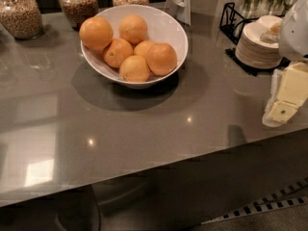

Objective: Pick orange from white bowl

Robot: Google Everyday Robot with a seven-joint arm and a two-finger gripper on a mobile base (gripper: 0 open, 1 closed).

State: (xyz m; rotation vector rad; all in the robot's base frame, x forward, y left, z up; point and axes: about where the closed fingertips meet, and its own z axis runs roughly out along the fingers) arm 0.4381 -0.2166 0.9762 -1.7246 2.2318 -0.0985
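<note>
The white bowl [168, 28] stands at the back middle of the grey counter and holds several oranges. The orange [162, 58], deeper reddish-orange and smooth, lies at the bowl's front right. A paler one [134, 69] sits just left of it, and one with a dark spot [117, 53] lies further left. My gripper [282, 109], cream-coloured, hangs at the right edge of the view over the counter's front right. It is well to the right of the bowl, lower in the view, and touches nothing.
A stack of small white dishes [257, 44] in a black wire rack [231, 20] stands behind the gripper. Glass jars of grain [19, 13] [78, 5] line the back left. A white napkin holder [179, 1] stands behind the bowl. The counter's front edge [144, 170] runs diagonally.
</note>
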